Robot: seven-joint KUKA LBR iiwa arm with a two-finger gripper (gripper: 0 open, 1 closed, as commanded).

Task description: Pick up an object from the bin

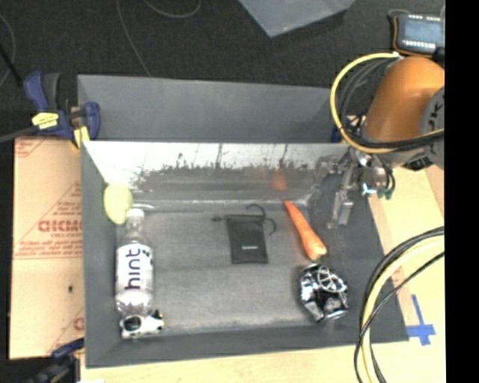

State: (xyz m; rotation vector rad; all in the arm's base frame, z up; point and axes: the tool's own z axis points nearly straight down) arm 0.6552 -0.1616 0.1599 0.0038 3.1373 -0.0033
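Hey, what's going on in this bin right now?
A robot arm reaches into the grey bin from the right. Its gripper is down in the back right corner, just beside the top end of an orange carrot, which lies on the floor, not lifted. A black pouch lies in the middle, a water bottle on the left and a black-and-white bundle at the front right.

Dark floor [224,45] (thin cables [172,9] trailing across it) runs along the top, bearing a pale sheet [296,13].
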